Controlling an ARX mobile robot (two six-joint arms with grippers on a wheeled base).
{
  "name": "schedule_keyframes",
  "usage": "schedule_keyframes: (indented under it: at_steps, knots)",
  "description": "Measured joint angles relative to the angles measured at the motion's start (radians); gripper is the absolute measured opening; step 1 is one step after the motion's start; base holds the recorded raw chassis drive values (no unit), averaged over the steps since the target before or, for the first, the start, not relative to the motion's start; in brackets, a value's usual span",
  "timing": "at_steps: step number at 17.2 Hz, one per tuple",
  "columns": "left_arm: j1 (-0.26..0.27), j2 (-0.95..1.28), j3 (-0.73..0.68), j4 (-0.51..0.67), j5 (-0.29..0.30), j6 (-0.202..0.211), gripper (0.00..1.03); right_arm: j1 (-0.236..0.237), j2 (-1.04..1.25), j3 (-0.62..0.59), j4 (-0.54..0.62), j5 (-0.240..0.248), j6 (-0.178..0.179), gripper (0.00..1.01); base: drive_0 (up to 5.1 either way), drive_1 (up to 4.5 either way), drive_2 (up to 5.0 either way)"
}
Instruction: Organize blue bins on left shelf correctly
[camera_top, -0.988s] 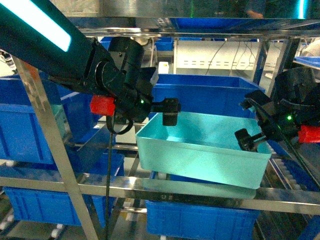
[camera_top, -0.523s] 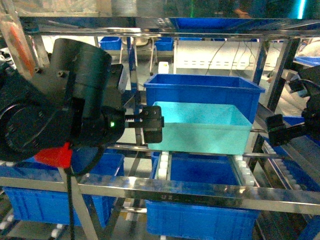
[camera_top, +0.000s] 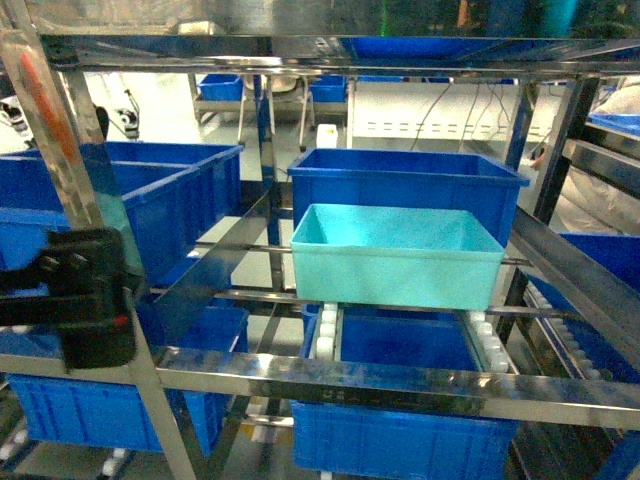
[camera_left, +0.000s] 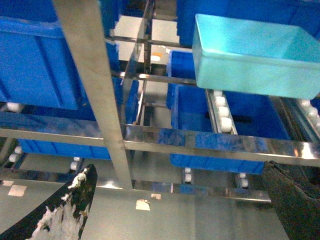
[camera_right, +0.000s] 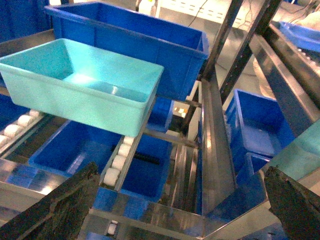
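A pale floor and white wall fittings show behind the rack, at 12 o'clock in the head view. The shelf (camera_top: 330, 375) fills that view: shiny steel uprights and rails, with white rollers (camera_top: 327, 325) forming the tracks of its levels.

Dark blue totes sit all over it. One large dark blue tote (camera_top: 405, 180) stands at the middle, another (camera_top: 150, 190) at 9 o'clock, and more lie on the level below (camera_top: 400, 435).

The turquoise bin (camera_top: 398, 255) rests level on the roller tracks at the centre, just in front of the middle dark blue tote and touching it or very nearly so. It is empty and glossy inside. In the left wrist view the turquoise bin sits at 1 o'clock; in the right wrist view it is at 10 o'clock.

The left tool (camera_left: 180, 210) is released and grasps nothing: its two dark fingers stand wide apart at the bottom corners of the left wrist view, well clear of the bin, and one finger (camera_left: 70, 210) has white scuffing. The right tool (camera_right: 175, 210) is likewise spread wide and grasping nothing, below and apart from the bin.

A dark block (camera_top: 85, 300) at 8 o'clock in the head view looks like part of the left arm.
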Motion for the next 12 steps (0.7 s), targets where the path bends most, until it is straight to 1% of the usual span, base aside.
schedule_keyframes:
  at_steps: [2, 4, 6, 8, 9, 10, 11, 12]
  knots:
    - [0.007, -0.110, -0.009, -0.071, -0.038, -0.024, 0.98, 0.001, -0.061, -0.008, -0.010, 0.003, 0.008, 0.98, 0.0, 0.00, 0.0]
    - [0.011, -0.182, -0.014, -0.109, -0.069, -0.042, 0.98, 0.002, -0.097, -0.006, -0.016, 0.008, 0.015, 0.98, 0.0, 0.00, 0.0]
    - [0.011, -0.272, -0.014, -0.167, -0.104, -0.065, 0.98, 0.005, -0.132, -0.002, -0.035, 0.024, 0.030, 0.98, 0.0, 0.00, 0.0]
    - [0.012, -0.361, -0.014, -0.217, -0.135, -0.067, 0.98, 0.011, -0.167, 0.000, -0.063, 0.035, 0.042, 0.98, 0.0, 0.00, 0.0]
    - [0.025, -0.484, -0.005, -0.289, -0.161, -0.068, 0.98, 0.017, -0.252, -0.002, -0.131, 0.056, 0.065, 0.98, 0.0, 0.00, 0.0]
    - [0.048, -0.552, 0.005, -0.332, -0.177, -0.068, 0.98, 0.023, -0.335, -0.008, -0.175, 0.072, 0.079, 0.98, 0.0, 0.00, 0.0]
    - [0.081, -0.608, 0.016, -0.368, -0.181, -0.080, 0.98, 0.028, -0.419, -0.014, -0.225, 0.096, 0.092, 0.98, 0.0, 0.00, 0.0]
    - [0.107, -0.649, 0.026, -0.389, -0.188, -0.088, 0.98, 0.028, -0.485, -0.020, -0.251, 0.113, 0.101, 0.98, 0.0, 0.00, 0.0]
